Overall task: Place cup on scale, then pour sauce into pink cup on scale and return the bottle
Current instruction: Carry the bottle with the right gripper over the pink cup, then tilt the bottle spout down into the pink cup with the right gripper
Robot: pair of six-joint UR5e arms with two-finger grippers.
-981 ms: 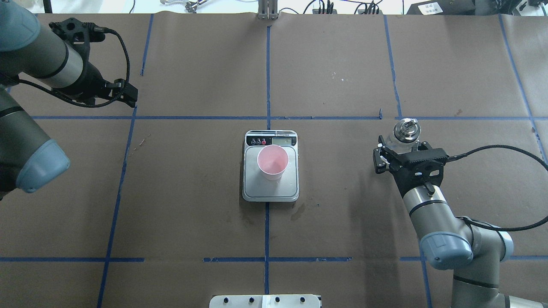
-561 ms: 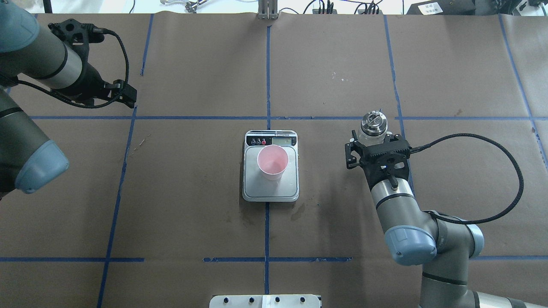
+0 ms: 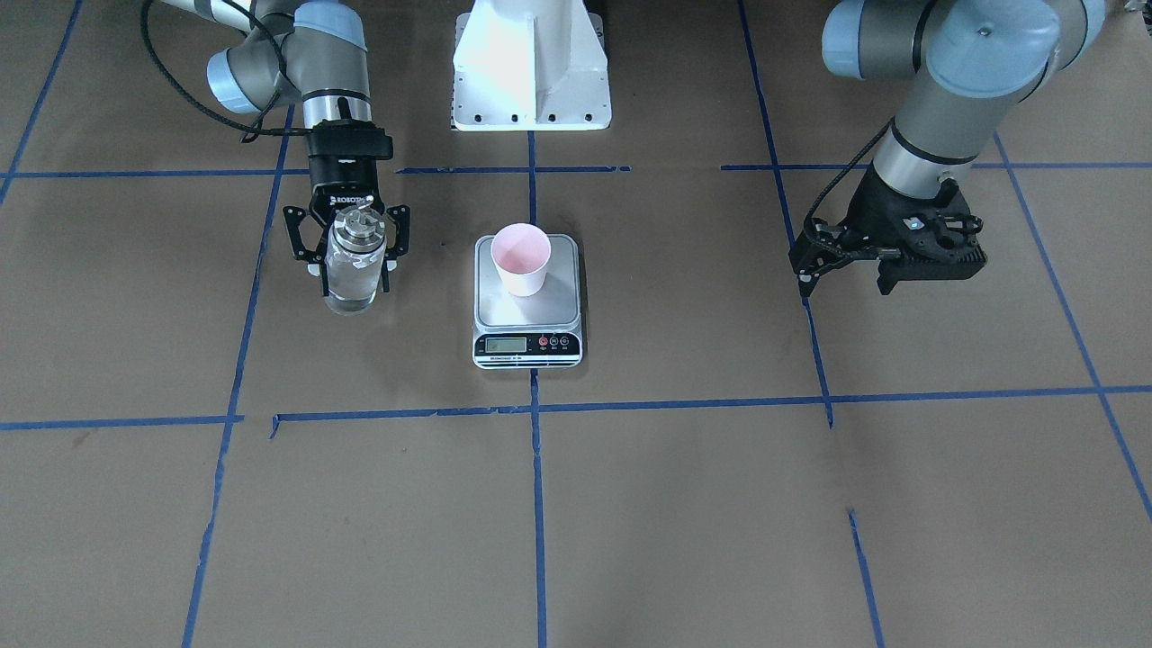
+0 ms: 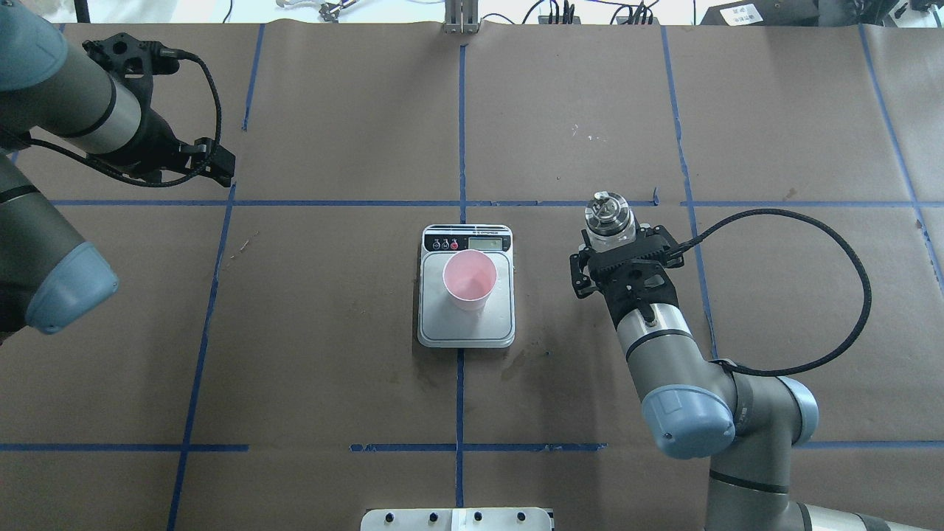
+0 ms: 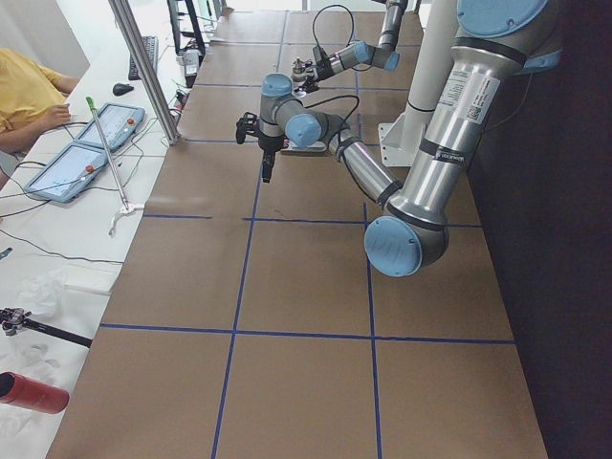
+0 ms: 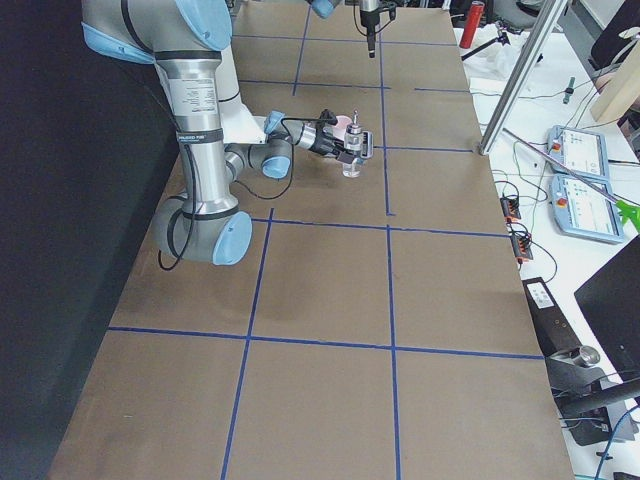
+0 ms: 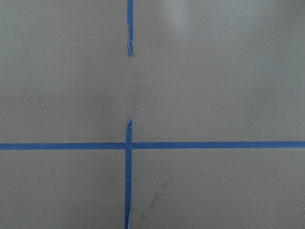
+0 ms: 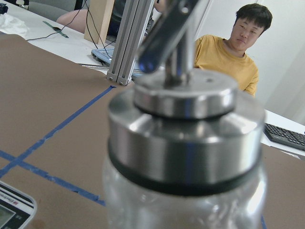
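While gripped upright, bottle in right hand, beside scale.

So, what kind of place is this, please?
Probably a robotics lab: a brown paper-covered table marked with blue tape lines, two grey industrial robot arms, and a seated operator in a yellow shirt beside touchscreen tablets.

Two arms with grey-silver tubular links and pale blue joint caps; white base pedestal; black right gripper marked ROBOTIQ, black left gripper; black cables looping to each wrist
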